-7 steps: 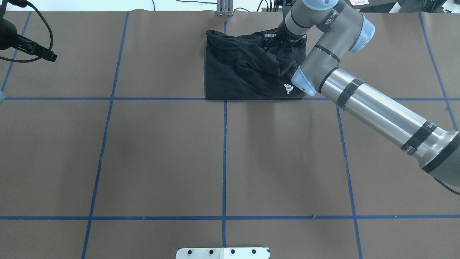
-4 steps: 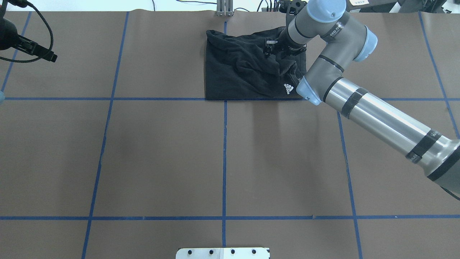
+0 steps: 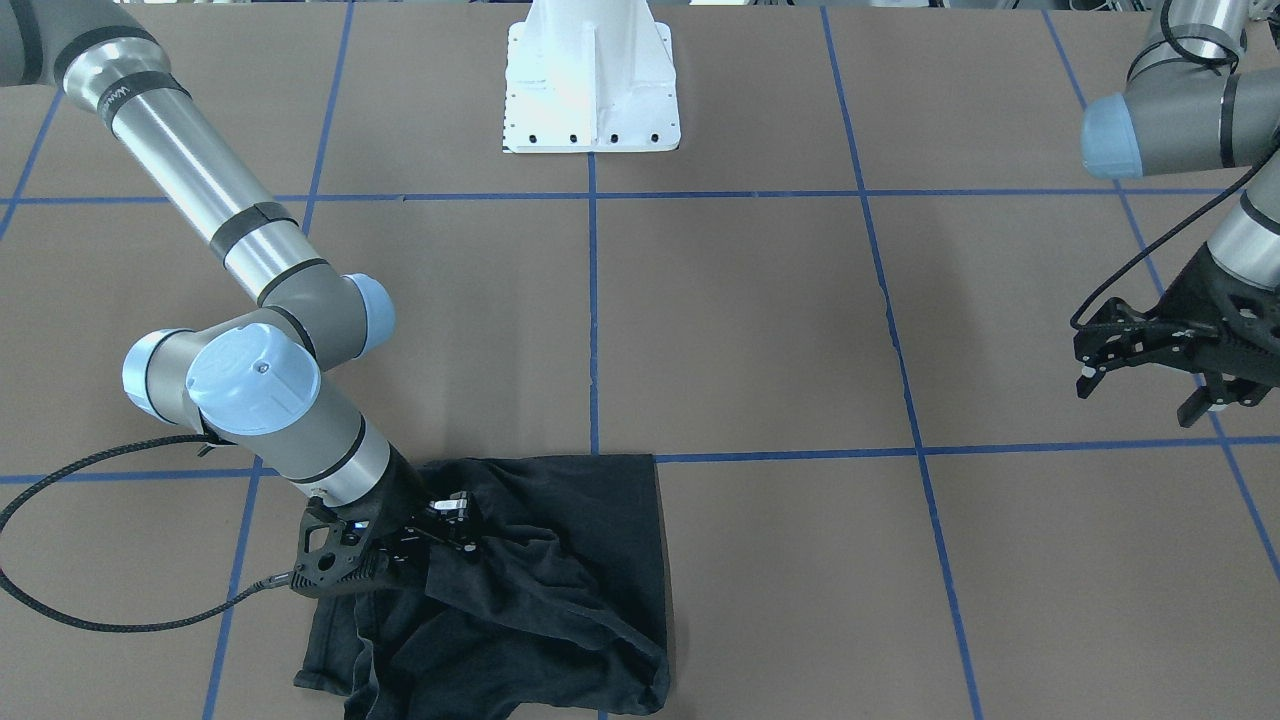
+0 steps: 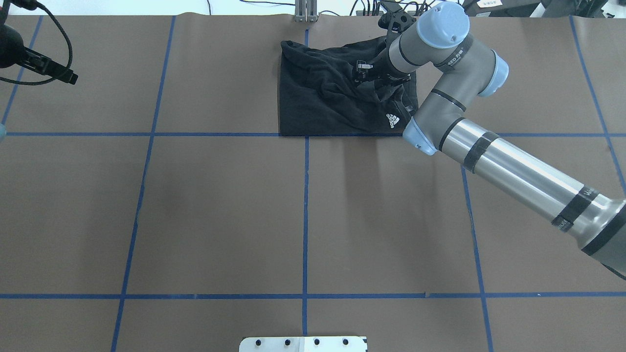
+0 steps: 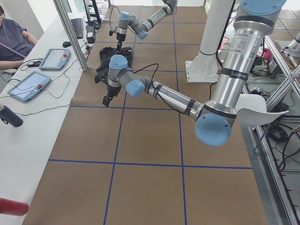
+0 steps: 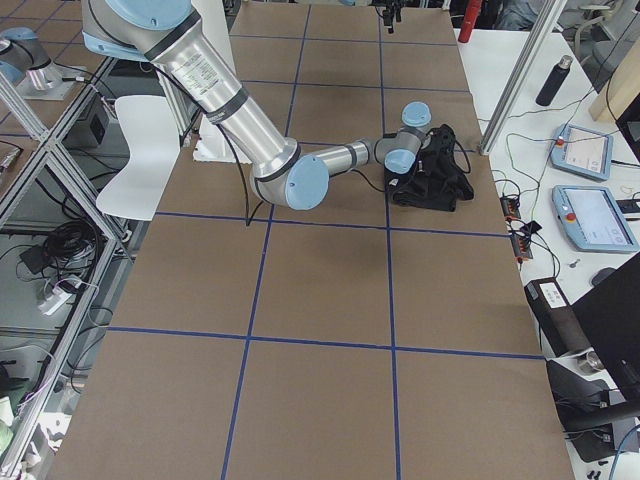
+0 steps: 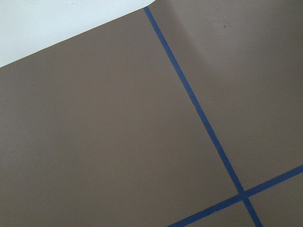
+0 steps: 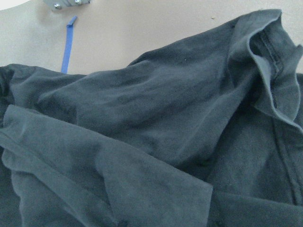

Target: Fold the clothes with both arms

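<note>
Brown desk, blue tape grid, mostly open room. Black T-shirt lies crumpled upper centre, at the far edge. Right fingers are half-buried in its folds, grip unclear. Left fingers are apart, far left, partly cut off.

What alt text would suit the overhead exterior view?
A rumpled, partly folded black T-shirt lies at the far middle of a brown table gridded with blue tape. The right arm reaches in from the right, its jaws down at the shirt's right part; the left jaws show at the far left, well away from it.
</note>
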Tool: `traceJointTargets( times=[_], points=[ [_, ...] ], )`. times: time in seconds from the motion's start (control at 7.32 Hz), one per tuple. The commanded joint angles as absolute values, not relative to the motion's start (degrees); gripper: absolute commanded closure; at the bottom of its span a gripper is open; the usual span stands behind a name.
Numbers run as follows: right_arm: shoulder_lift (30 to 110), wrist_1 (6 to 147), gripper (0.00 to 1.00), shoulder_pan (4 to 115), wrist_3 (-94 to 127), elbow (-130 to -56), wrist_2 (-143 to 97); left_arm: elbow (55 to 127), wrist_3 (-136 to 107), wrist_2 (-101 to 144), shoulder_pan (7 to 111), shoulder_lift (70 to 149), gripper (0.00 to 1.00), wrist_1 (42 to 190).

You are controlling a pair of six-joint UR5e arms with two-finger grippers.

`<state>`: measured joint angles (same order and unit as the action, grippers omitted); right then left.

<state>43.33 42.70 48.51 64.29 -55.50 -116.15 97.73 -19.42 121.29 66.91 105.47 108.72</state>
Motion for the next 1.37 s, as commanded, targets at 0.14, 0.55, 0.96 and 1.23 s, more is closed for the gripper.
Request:
traceJointTargets(
  times=[0.14, 0.55, 0.96, 1.23],
  points=[
    [45.0, 39.38, 0.25, 48.16, 64.51, -55.55, -115.31, 97.73, -19.42, 121.2, 66.88, 105.47, 0.0, 108.72],
    [44.12, 39.46, 0.75, 47.64, 67.58, -55.55, -115.31, 97.73, -19.42, 121.29, 66.88, 105.47, 0.0, 108.72],
    [43.77, 39.37, 1.0, 48.68, 67.24, -56.51, -115.66, 97.73, -19.42, 121.2, 66.97, 105.47, 0.0, 108.72],
    [43.95, 39.55, 1.0, 50.44, 66.1, -56.34, -115.32, 97.73, -19.42, 121.2, 66.97, 105.38, 0.0, 108.72]
  ],
)
